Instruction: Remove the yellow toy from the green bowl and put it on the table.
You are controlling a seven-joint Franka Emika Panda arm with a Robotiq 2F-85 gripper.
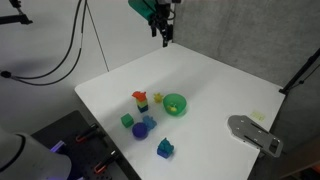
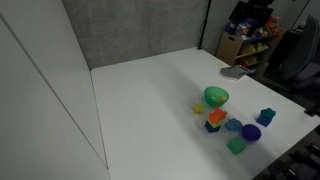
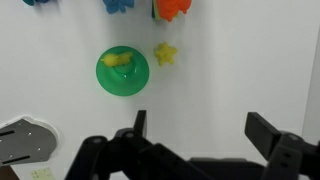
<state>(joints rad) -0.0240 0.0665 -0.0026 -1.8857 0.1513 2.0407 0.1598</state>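
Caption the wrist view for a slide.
Open tool hovers over the white table; the yellow toy lies in the green bowl.

Green bowl (image 3: pixel 126 86): small, round, bright green, upright on table (image 3: pixel 240 80). Sits well below gripper (image 3: pixel 200 135), ahead of fingertips, offset toward finger at left of wrist view; no contact.
Yellow toy (image 3: pixel 117 60): tiny pale-yellow piece, shape unclear, lying inside bowl, toward side farthest from gripper.
Table: white, smooth, plain.
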